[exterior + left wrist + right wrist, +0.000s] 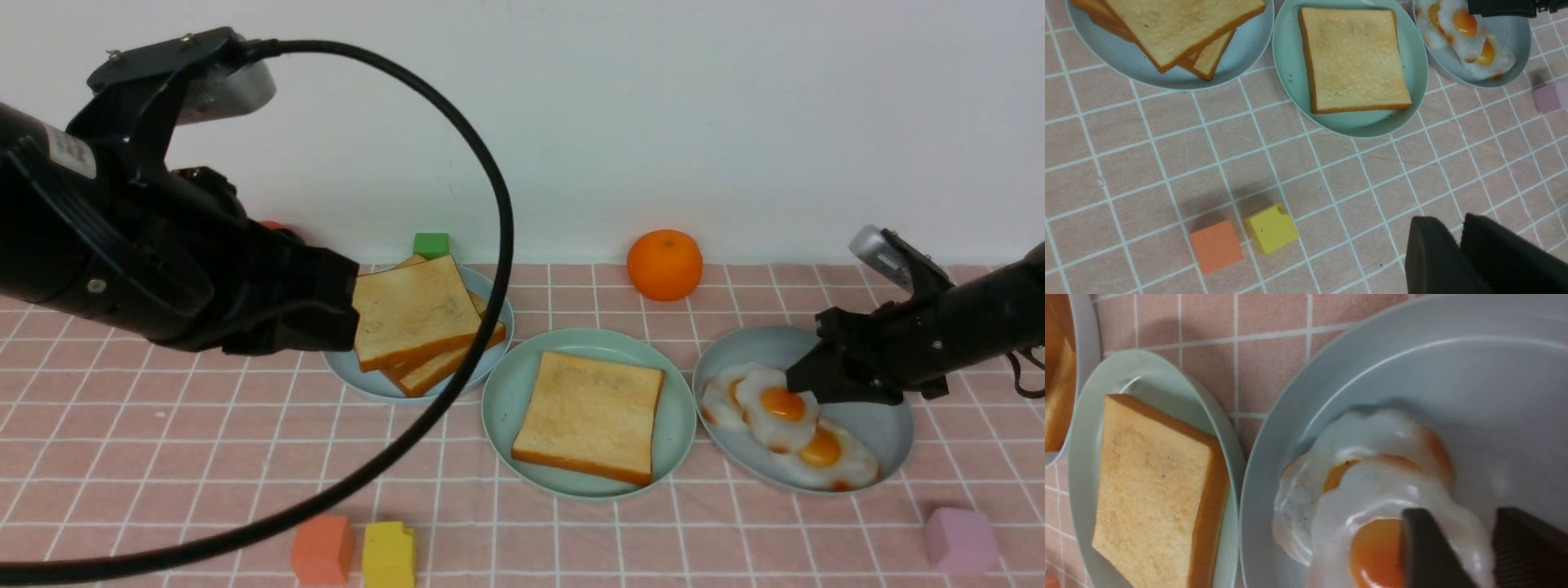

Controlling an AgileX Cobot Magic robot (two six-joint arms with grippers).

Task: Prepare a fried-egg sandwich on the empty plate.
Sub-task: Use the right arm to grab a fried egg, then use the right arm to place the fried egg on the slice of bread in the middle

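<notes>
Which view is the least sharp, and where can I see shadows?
Right wrist view: the softest; the fried eggs and the right claw look smeared, out of focus. Left wrist view: sharp; the orange cube and the yellow cube throw faint shadows on the checked cloth. Front view: even light, slightly soft.

Bare cloth [473, 531] between the mint-green plate [498, 400] and orange block [323, 549], yellow block [389, 555].

Front wide, wrists downward — common mint plate [503, 400]
</notes>
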